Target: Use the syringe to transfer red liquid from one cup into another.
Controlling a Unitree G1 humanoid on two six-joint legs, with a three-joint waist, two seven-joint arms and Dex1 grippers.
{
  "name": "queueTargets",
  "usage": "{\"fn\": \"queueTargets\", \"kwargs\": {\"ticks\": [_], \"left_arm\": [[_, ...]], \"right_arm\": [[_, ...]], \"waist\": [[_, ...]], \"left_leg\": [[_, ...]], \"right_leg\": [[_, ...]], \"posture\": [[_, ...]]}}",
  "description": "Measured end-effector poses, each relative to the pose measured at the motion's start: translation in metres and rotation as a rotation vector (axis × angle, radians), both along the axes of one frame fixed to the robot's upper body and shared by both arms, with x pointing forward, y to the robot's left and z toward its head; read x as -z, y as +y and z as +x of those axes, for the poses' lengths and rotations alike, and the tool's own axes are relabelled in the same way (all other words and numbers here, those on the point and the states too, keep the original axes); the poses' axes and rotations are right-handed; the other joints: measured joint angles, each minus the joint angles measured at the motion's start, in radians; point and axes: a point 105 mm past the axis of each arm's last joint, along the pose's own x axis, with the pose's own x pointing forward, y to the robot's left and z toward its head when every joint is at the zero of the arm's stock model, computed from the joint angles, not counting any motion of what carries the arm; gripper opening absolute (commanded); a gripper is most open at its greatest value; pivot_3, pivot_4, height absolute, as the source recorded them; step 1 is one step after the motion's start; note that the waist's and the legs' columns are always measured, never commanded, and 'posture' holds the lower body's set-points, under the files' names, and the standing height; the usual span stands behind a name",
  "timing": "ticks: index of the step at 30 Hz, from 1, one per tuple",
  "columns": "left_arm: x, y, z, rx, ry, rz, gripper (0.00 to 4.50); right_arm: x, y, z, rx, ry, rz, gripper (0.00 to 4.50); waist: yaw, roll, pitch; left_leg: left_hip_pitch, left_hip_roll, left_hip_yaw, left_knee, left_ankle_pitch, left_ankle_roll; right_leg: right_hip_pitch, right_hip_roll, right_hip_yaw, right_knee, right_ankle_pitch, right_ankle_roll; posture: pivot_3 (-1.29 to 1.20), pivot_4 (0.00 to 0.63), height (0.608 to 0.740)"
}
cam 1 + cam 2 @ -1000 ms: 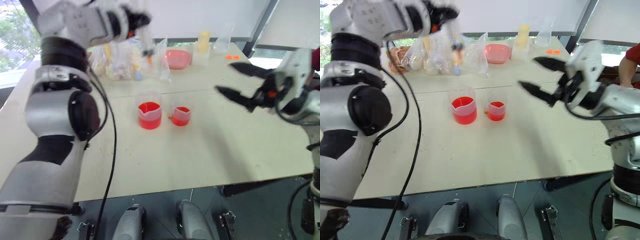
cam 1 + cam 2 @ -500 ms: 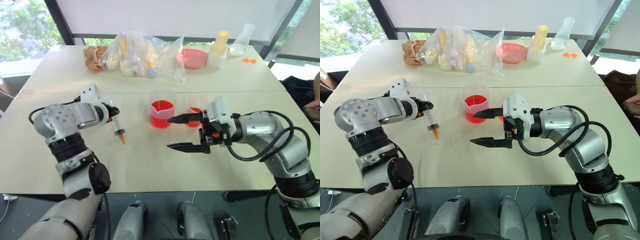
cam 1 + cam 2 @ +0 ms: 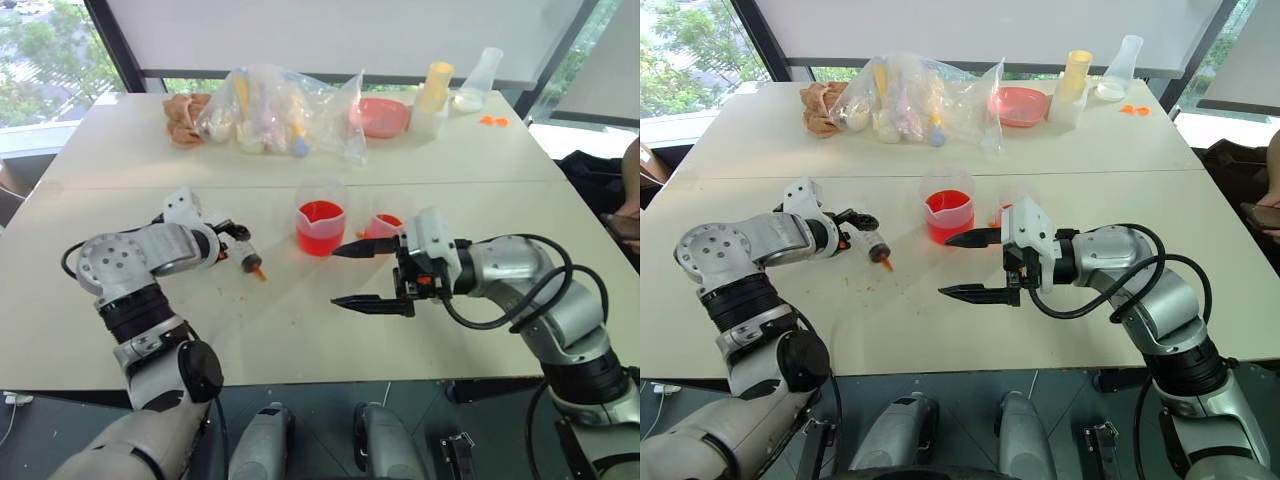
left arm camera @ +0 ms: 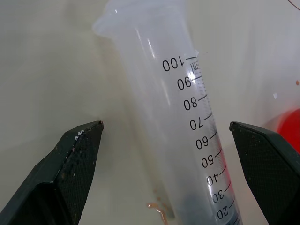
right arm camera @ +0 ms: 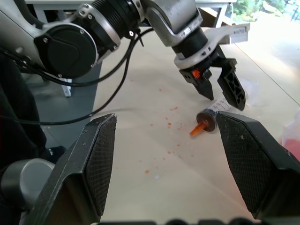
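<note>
The syringe point(image 3: 247, 259) lies on the table, its orange tip point(image 5: 198, 128) toward the near edge of the table and its barrel point(image 4: 187, 126) empty of red liquid. My left gripper point(image 3: 232, 240) stands open astride the barrel, and its fingers point(image 5: 233, 90) do not touch it. The larger beaker point(image 3: 320, 226) holds red liquid. Just right of it is the smaller cup point(image 3: 383, 225) with a little red liquid, partly hidden behind my right gripper point(image 3: 336, 276). That gripper is open and empty, pointing left toward the syringe just in front of the two cups.
Orange droplets point(image 5: 165, 139) speckle the table near the syringe tip. At the back stand a clear bag of items point(image 3: 280, 110), a pink bowl point(image 3: 385, 115), a yellow bottle point(image 3: 435, 88) and a clear flask point(image 3: 482, 78). A person point(image 3: 630, 170) is at the right edge.
Both arms came down from raised positions. The left gripper, which was shut on the syringe tilted tip-down, has opened, and the syringe now lies on the table.
</note>
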Motion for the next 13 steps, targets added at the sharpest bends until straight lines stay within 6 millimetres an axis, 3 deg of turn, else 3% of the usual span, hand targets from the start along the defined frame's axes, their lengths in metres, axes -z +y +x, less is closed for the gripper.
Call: {"fn": "queueTargets", "kwargs": {"ticks": [3,5,8,13], "left_arm": [[-0.02,0.009,0.001,0.004,-0.095,0.06,4.46],[-0.045,0.025,0.003,-0.039,-0.256,0.209,4.46],[-0.074,0.025,-0.001,-0.003,-0.475,0.259,4.46],[-0.062,0.026,-0.021,0.14,-0.644,0.38,4.46]], "right_arm": [[0.005,-0.004,0.002,0.034,0.013,-0.004,3.51],[0.003,-0.01,0.006,0.076,0.005,0.009,3.51],[0.002,-0.025,0.013,0.18,0.0,0.033,3.51],[-0.001,-0.05,0.033,0.453,-0.053,0.132,3.51]], "waist": [[-0.001,0.0,0.0],[-0.007,0.0,0.0],[-0.001,0.001,0.0],[-0.004,0.001,0.0]], "left_leg": [[0.0,0.0,0.0,0.0,0.0,0.0],[0.0,0.0,0.001,-0.001,0.003,-0.005],[0.0,0.001,0.001,-0.002,0.002,-0.003],[0.0,0.003,0.003,-0.003,0.0,-0.001]], "right_leg": [[0.0,0.0,0.0,0.0,0.0,0.0],[0.0,0.0,0.0,0.0,0.0,0.0],[0.0,0.0,0.001,-0.001,0.0,-0.001],[0.0,0.0,0.001,-0.003,-0.001,-0.006]], "posture": [[0.0,0.15,0.74],[0.0,0.15,0.74],[0.0,0.15,0.74],[0.0,0.15,0.74]]}}
